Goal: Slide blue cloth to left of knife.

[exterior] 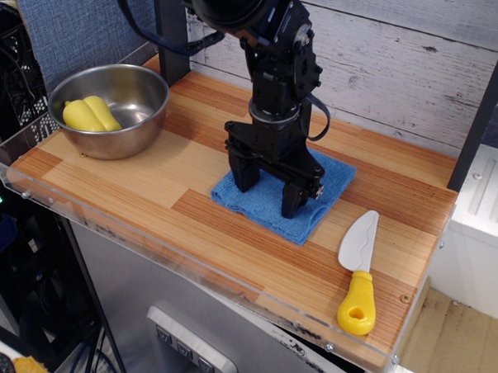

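Wooden tabletop [150, 190]: tool [266, 186], fingers spread, pressing down on blue cloth [320, 175], which sits just up-left of knife [357, 270] (blade close). Keep downward pressure even, drag flat, avoid bunching cloth.
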